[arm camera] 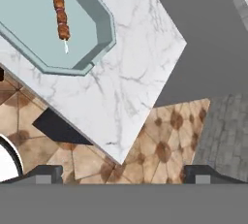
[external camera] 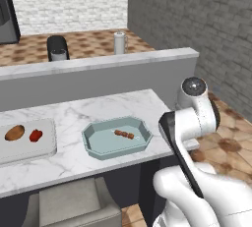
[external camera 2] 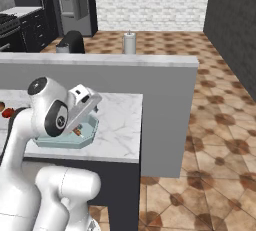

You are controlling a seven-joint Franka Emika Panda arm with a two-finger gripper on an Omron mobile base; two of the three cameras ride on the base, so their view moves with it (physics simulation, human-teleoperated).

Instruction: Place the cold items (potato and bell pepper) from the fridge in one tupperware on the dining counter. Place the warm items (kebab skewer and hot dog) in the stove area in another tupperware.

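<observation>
On the white marble dining counter lies the pale rectangular tupperware with the orange-brown potato and the red bell pepper in it. To its right sits the teal octagonal tupperware, holding the kebab skewer. My gripper is open and empty. It hangs above the counter's right corner, just right of the teal container, as the right base view also shows. The hot dog is out of view. Far back stands the grey fridge.
A raised grey ledge backs the counter. Behind it are a black coffee machine and a white cylinder. A grey seat stands below the counter's front edge. Tiled floor lies to the right, bounded by a dark brick wall.
</observation>
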